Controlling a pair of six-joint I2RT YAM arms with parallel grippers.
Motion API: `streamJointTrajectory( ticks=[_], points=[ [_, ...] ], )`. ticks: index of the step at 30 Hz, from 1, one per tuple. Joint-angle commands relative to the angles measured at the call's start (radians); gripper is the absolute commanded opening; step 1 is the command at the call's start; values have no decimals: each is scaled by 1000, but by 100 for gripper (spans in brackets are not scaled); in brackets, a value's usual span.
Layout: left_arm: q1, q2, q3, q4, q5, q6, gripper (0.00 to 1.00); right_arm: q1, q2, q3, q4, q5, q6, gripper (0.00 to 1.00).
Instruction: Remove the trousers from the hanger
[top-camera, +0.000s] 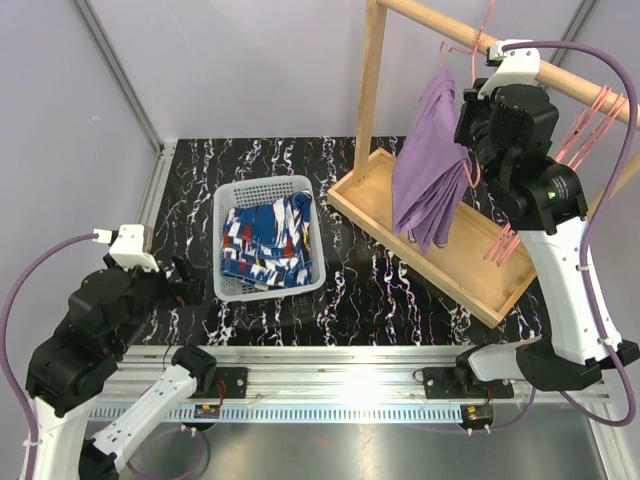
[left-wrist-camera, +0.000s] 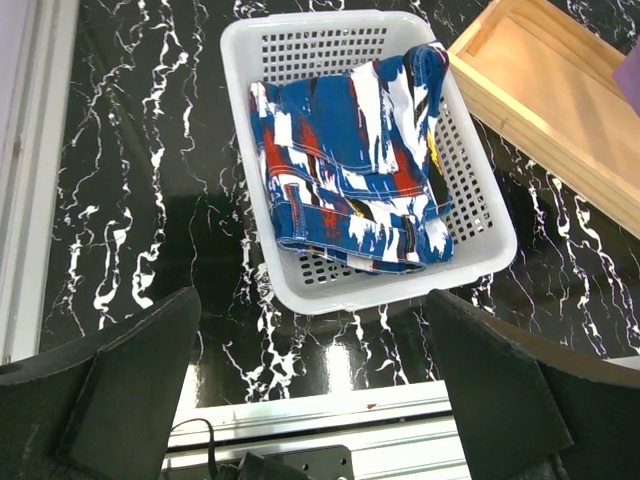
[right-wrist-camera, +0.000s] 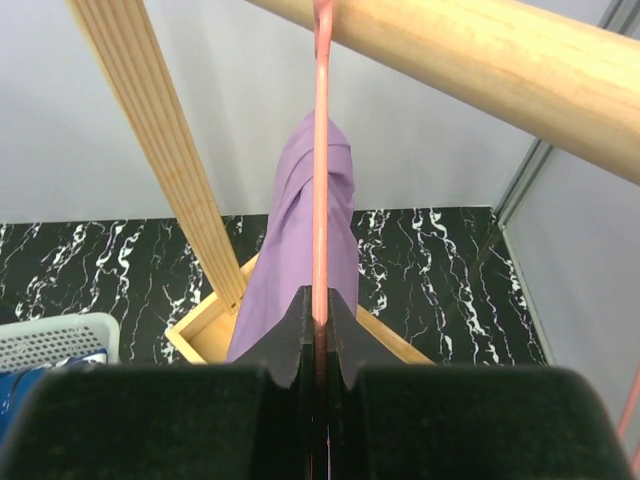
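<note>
Lilac trousers (top-camera: 432, 160) hang folded over a pink hanger (right-wrist-camera: 321, 200) on the wooden rail (top-camera: 560, 75), above the wooden tray (top-camera: 440, 255) by the right edge of the surface (top-camera: 190, 190). By the look of it you are about halfway. The blue patterned trousers (top-camera: 268, 238) already lie in the white basket (top-camera: 219, 240), left of the middle of the surface, so that pair looks finished.

Your right claw (right-wrist-camera: 318, 330) is up at the rail, pinched tight on the thin wire of the hanger, with the lilac cloth just beyond its fingers. It grips the hanger only, not the cloth.

Your left claw (left-wrist-camera: 315, 385) hovers over the near edge, facing the basket, spread wide with nothing between its fingers.

What remains, I judge, is to get the lilac pair off the hanger and down to the basket.
</note>
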Motion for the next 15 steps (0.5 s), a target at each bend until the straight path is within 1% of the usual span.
streamJointTrajectory(
  ticks=[1, 4, 9, 15],
  points=[
    [3, 12, -23, 73, 62, 9, 99, -4, -64, 56, 110, -55, -6, 0],
    [2, 23, -75, 122, 96, 19, 99, -3, -75, 36, 115, -106, -12, 0],
    [3, 34, -136, 225, 151, 3, 99, -3, -72, 49, 121, -115, -12, 0],
    [3, 69, -149, 288, 198, 2, 99, -4, -70, 111, 78, -152, -11, 0]
  ],
)
